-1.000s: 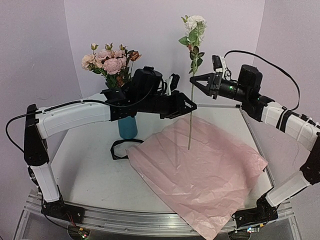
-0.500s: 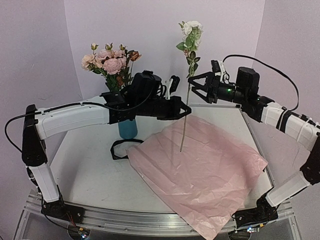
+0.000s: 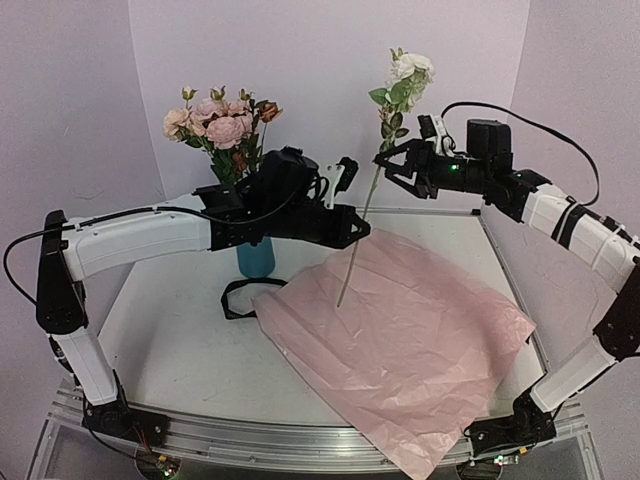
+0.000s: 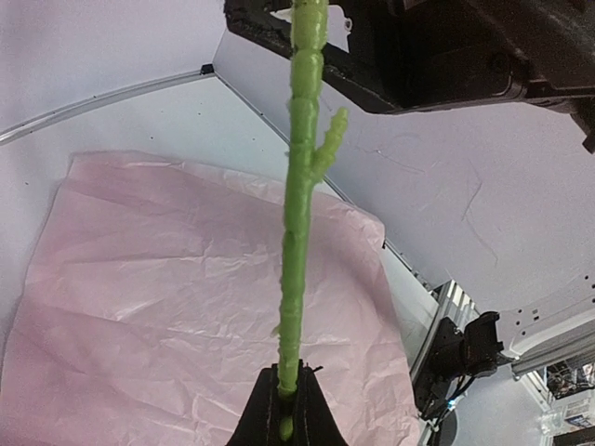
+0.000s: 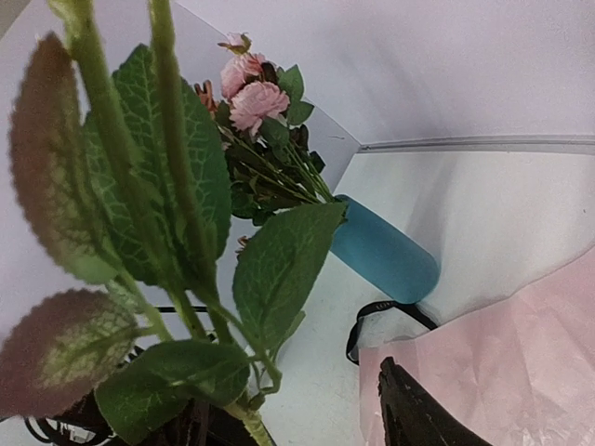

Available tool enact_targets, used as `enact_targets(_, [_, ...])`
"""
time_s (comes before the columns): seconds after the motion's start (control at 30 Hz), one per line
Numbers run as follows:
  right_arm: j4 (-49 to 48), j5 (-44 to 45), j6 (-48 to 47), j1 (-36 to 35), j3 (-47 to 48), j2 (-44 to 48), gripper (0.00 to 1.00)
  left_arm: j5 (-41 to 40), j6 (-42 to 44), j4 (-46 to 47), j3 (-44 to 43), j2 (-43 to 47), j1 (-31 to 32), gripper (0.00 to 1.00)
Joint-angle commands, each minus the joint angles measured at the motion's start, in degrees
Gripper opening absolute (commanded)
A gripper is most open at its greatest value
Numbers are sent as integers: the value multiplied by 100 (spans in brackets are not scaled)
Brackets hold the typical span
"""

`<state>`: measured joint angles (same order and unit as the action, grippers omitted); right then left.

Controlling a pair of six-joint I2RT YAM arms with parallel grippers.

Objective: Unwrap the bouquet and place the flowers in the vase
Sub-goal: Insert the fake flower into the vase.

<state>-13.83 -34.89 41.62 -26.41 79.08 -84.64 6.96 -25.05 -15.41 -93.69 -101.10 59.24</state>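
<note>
Vase: we see the teal vase (image 3: 256, 258) upright toward the far left corner of the tabletop (image 3: 170, 320), its upper part hidden behind the left arm.
Vase contents: the flowers (image 3: 222, 120), pink, cream and rust roses with green leaves, stand in it and spread above the rim. The right wrist view shows the same bunch (image 5: 253, 98) rising from the vase (image 5: 386, 255).
Loose stem: one cream rose stem (image 3: 349, 270) is out of the vase, held in the air over the far middle of the tabletop. It leans with its head up and to the right and its foot above the pink paper.
Stem and left claw: the left claw (image 3: 357, 225) grips the stem low down. In its wrist view the green stem (image 4: 297, 232) rises straight out from between the fingertips (image 4: 284, 423).
Left claw state: clamped tight on the cream rose stem.
Stem and right claw: the right claw (image 3: 386, 168) sits higher up the stem, just under the leaves, with the stem right at its tips.
Right claw state: jaws apart. We cannot tell whether either one touches the stem, and both dark fingers show in its own view.
Paper: the pink paper (image 3: 420, 350) lies unfolded over the right half of the tabletop, one corner past the near edge.
Ribbon: the black ribbon (image 3: 235, 297) lies just in front of the vase, at the paper's left edge.
</note>
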Motion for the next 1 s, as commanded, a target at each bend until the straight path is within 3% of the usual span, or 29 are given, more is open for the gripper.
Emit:
enact_targets(0.0, [157,-17,-91,-12,390,-130,59,-130,498,-184,-166,189,-9,0])
enact_targets(0.3, [291,108,-63,-9,422,-117,41,-282,740,-419,-78,218,-8,0])
enact_targets(0.57, [310,64,-9,-7,509,-245,11,-367,867,-462,73,310,-8,2])
enact_targets(0.63, [310,60,-16,-14,558,-294,1,-493,866,-470,113,340,-2,18])
enact_targets(0.73, [310,63,-73,-12,623,-372,0,-722,816,-474,254,454,-7,56])
enact_targets(0.8, [306,48,-159,-8,704,-457,0,-921,719,-485,360,556,-14,72])
enact_targets(0.87, [302,8,-301,-8,877,-599,0,-1024,582,-490,484,673,-9,80])
enact_targets(0.97, [271,-27,-504,-12,1270,-857,0,-1160,347,-510,719,887,-12,82])
